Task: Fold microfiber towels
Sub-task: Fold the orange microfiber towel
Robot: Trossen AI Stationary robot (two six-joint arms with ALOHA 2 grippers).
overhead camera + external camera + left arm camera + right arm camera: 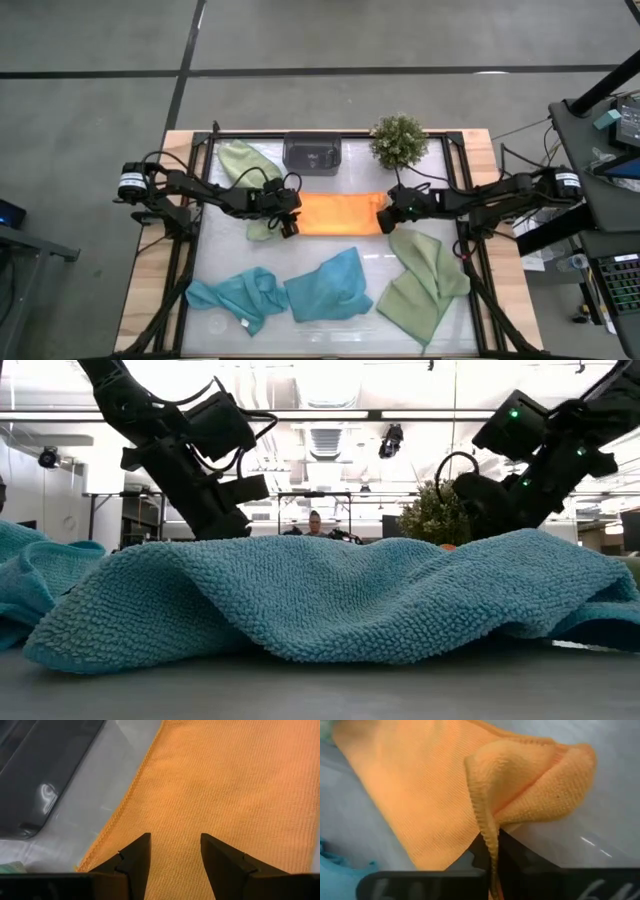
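The orange towel [338, 213] lies as a long strip across the table's middle. My left gripper [291, 224] stands open over its left end [200, 795], one finger on either side of a patch of cloth. My right gripper [384, 218] is shut on the towel's right end [535, 775]. One sage green towel [246, 165] lies at the far left, partly under my left arm. Another green towel [424, 280] lies at the near right. Two teal towels [236, 296] [330, 286] lie crumpled near the front edge. In the low view a teal towel [330, 595] hides only the fingertips of both grippers. My left gripper is open with its fingertips [142, 847] low over the orange towel's left end; whether they touch the cloth, I cannot tell. My right gripper pinches the orange towel's hemmed edge [487, 827] at its right end between its two fingers. One layer or several, I cannot tell. The fingers slant down from the table's right side. That end is raised and bulges in a slack fold [545, 780], while the rest lies flat on the table.
A dark grey tray [313, 153] and a small potted plant [398, 140] stand at the table's far edge, just beyond the orange towel. A person [316, 523] shows in the room behind. Bare table surface [300, 340] shows along the near edge.
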